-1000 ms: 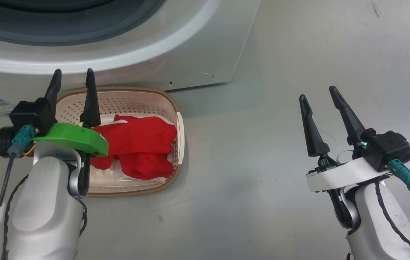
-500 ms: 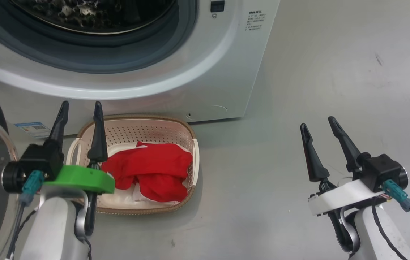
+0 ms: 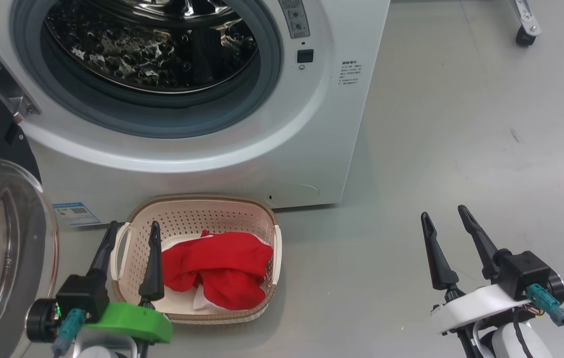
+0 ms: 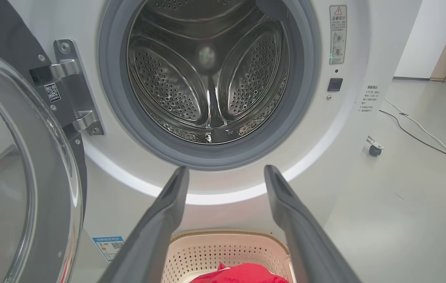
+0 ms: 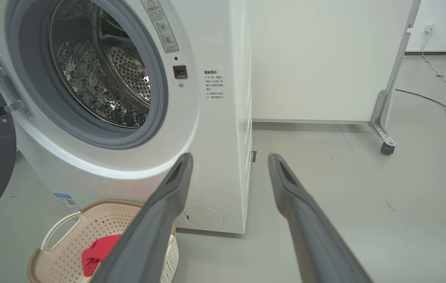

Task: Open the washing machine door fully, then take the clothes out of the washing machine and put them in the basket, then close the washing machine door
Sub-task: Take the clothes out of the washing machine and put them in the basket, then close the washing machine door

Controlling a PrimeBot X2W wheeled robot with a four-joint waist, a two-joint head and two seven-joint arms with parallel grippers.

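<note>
Hovering left end effector (image 3: pixel 134 225), jaws apart

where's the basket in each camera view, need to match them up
Head view: lower centre-left, the basket sits in front of the washing machine.
Left wrist view: bottom centre, between that arm's fingers.
Right wrist view: bottom left corner, partly behind one finger.
Shared landmark: the blue label sticker low on the machine's front, by the basket's left end.

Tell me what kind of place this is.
Likely a test lab staged for laundry: a washing machine and basket on plain grey floor, a white partition on casters, a loose cable.
</note>
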